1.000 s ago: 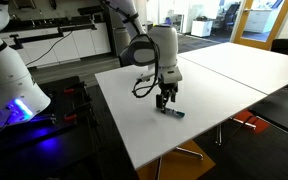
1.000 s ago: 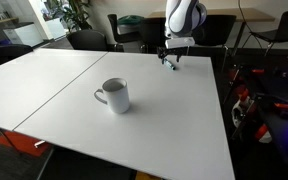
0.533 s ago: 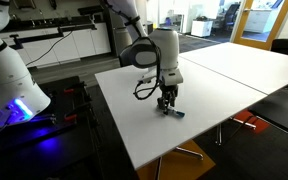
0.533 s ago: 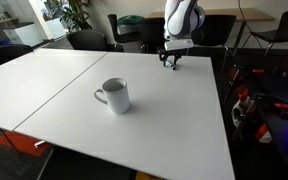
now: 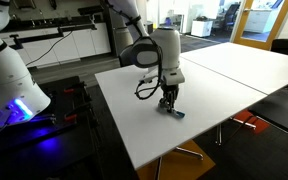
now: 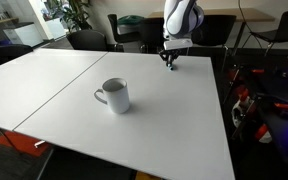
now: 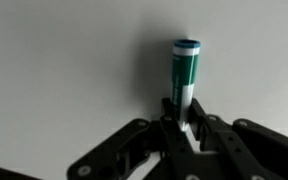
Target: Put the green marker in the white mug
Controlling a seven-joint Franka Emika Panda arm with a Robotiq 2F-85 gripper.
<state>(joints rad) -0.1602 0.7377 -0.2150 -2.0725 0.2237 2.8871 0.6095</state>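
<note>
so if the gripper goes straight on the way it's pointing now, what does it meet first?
The gripper points down onto the green marker, which its jaws seem closed on. The table appears to lie directly beneath.

White table point(image 5: 239, 85) of joined panels with a visible seam, black office chairs point(image 6: 134, 32) at its far edge, leafy plant point(image 6: 76, 12) behind, cabinets point(image 5: 59, 42) along the wall.

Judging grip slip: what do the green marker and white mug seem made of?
The thin green marker: likely smooth plastic, slight sheen on barrel. The small white cylindrical mug: probably glazed ceramic, evenly white; too small to confirm.
</note>
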